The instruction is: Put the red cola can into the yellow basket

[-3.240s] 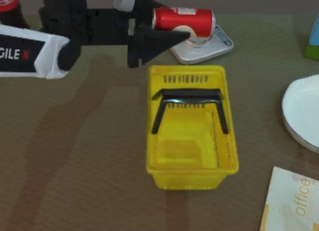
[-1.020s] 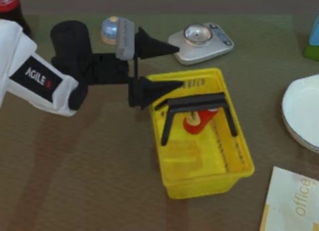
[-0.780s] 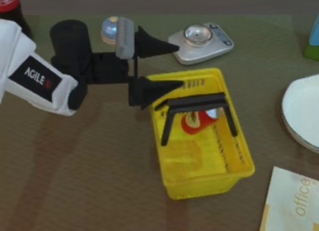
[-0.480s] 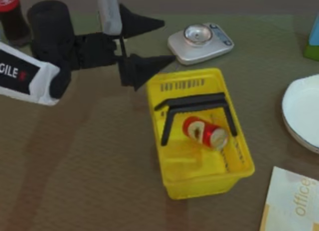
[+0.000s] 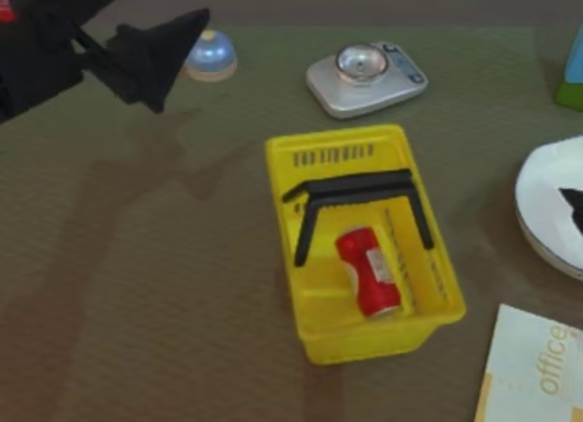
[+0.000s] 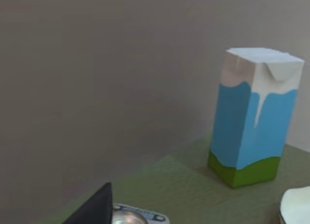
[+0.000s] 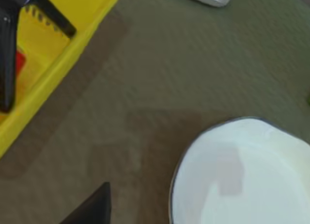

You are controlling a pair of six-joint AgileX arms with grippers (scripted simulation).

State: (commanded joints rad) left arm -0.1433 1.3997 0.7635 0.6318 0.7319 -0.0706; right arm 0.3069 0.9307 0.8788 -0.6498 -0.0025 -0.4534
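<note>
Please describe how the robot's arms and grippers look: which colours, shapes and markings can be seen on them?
The left gripper, at the top view's upper left corner, is matte black, with a long finger tapering to a pointed wedge. The arm body behind it is black too; no marking or cable shows. Of the right gripper, only a small black pointed tip shows at the top view's right edge.

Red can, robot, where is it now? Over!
Left gripper far-left, away from basket, holding nothing. Red cola can lying inside yellow basket. Right gripper at right edge. Nothing blocking.
</note>
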